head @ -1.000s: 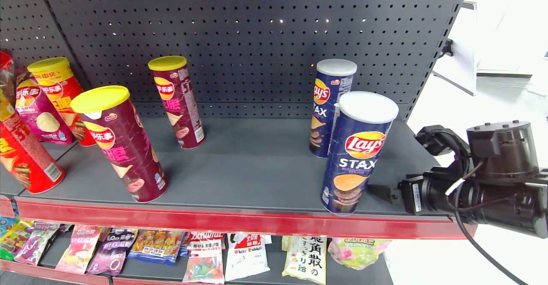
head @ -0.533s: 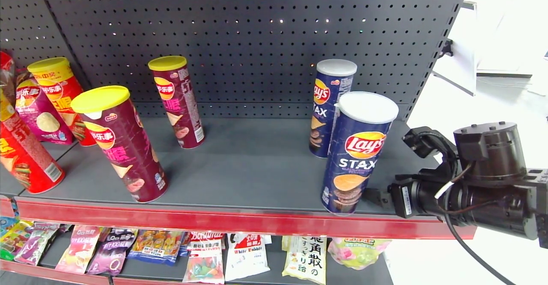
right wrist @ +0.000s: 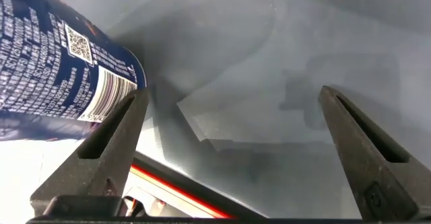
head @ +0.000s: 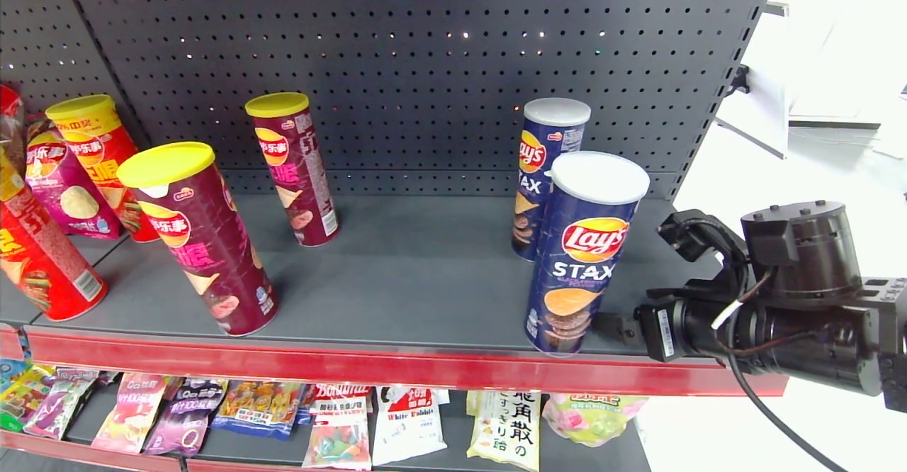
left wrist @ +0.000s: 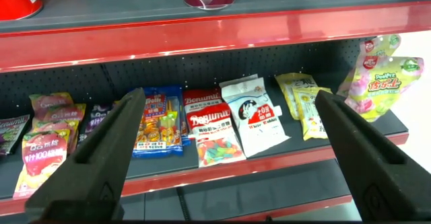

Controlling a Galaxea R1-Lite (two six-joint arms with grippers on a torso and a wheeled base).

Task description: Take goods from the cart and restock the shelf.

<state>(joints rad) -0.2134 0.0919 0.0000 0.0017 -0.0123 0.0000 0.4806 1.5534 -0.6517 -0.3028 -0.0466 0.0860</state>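
A blue chips can point(head: 584, 252) with a white lid stands at the front right of the grey shelf point(head: 411, 273), leaning slightly. A second blue can point(head: 545, 174) stands just behind it. My right gripper point(head: 611, 328) is low on the shelf, right against the front can's base. In the right wrist view that gripper point(right wrist: 234, 96) is open, nothing between its fingers, and the blue can point(right wrist: 60, 69) lies just outside one finger point(right wrist: 101, 150). My left gripper point(left wrist: 230, 96) is open and faces the lower shelf of snack bags point(left wrist: 249, 116).
Two maroon cans with yellow lids point(head: 198, 238) point(head: 294, 167) stand left of centre, with red cans and bags point(head: 64, 174) at the far left. A red lip point(head: 354, 366) runs along the shelf front. The pegboard back point(head: 425, 68) closes the rear. Bare shelf lies between the maroon and blue cans.
My right arm has moved left along the shelf front. The front blue can has shifted a little to the left with it. Everything else stays put.
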